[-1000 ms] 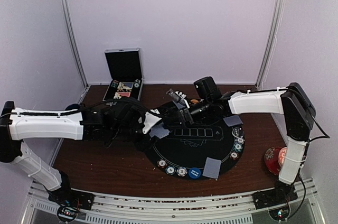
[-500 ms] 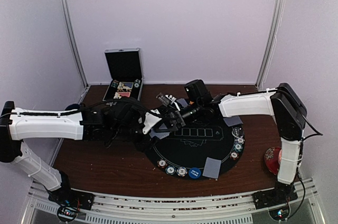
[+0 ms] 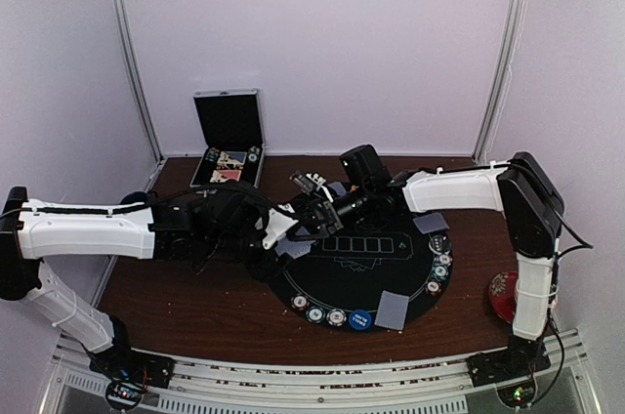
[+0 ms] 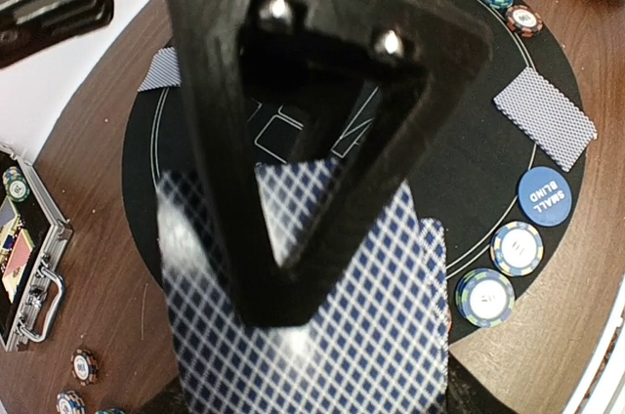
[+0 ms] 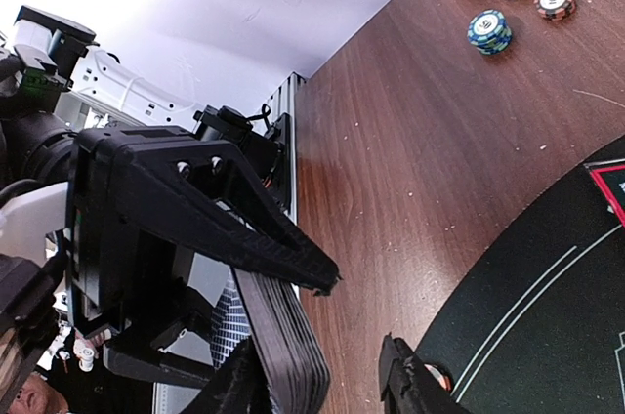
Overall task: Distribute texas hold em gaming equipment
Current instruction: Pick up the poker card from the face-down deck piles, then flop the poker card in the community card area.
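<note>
Left wrist view, hand first: my left gripper (image 4: pixel 283 282) is clamped on the deck of blue-diamond-backed playing cards (image 4: pixel 342 336). One finger lies flat across the top card, and the deck is held over the left edge of the round black poker mat (image 4: pixel 469 141).

Right wrist view: my right gripper (image 5: pixel 317 387) has reached in over the mat with its jaws. They now stand parted around the deck's end, with a gap showing on one side. I judge that no card is pinched yet.

Meaning for the task: I read this as the set-up for a hand-to-hand deal, with the top card to be drawn off for another seat.

Already laid out: one card pile (image 4: pixel 545 116) beside the blue SMALL BLIND button (image 4: pixel 544 196) and the chip stacks (image 4: pixel 485 297), and another card pile (image 4: pixel 161 70) across the mat.

Containers: the open metal case (image 3: pixel 228 121) stands at the table's far left, lid upright. Its tray shows chips in the side slots and something coloured between them. The red cup and saucer (image 3: pixel 503 287) sits at the right edge, and I cannot make out its contents.
</note>
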`<state>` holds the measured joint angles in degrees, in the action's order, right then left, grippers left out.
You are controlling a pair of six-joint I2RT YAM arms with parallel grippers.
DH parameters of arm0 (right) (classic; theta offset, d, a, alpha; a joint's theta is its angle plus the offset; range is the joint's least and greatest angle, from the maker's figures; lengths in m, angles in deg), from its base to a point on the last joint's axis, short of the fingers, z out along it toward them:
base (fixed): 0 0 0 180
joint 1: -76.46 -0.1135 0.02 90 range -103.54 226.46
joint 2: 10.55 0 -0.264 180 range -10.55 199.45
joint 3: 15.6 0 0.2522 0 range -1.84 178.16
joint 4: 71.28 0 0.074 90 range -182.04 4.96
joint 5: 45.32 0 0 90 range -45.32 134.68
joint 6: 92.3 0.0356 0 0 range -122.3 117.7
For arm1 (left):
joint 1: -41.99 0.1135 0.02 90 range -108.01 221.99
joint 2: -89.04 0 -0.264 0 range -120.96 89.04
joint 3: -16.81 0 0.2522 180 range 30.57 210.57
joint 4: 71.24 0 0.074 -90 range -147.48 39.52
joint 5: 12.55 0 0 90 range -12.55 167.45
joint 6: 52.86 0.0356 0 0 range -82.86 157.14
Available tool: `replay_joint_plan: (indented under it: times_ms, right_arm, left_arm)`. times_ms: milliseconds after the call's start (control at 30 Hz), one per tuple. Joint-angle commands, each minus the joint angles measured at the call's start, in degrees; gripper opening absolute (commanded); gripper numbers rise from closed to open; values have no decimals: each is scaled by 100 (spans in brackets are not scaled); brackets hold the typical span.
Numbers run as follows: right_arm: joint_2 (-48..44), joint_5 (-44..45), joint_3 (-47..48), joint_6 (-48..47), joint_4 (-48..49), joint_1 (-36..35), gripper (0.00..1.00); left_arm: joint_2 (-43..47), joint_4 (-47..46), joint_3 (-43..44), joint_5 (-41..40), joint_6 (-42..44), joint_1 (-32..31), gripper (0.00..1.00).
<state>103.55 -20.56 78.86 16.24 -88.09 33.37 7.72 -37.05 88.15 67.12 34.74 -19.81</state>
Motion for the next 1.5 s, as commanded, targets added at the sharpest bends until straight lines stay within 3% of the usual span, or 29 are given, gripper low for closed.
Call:
replay_joint_plan:
  times_ms: [0,433,733,1000,1267,1467]
  right_arm:
    - [-100,352,77,-311,-462,221,40]
    - [-504,76,144,-752,-1062,279,27]
    - [-673,-140,94,-818,-1152,310,0]
    - [-864,-168,136,-809,-1189,463,0]
    - [-1407,822,178,-902,-1247,1351,0]
    - [-1448,2726,490,-1857,-1857,1538,0]
  left_arm:
    - [77,-373,40,58,68,-16,64]
    - [11,-366,27,9,64,-16,65]
    - [-16,-363,26,-27,72,-16,65]
    - [-32,-355,25,-97,49,-18,65]
    - [-57,-339,47,-162,35,-16,65]
    - [-68,-297,79,-262,-2,-16,65]
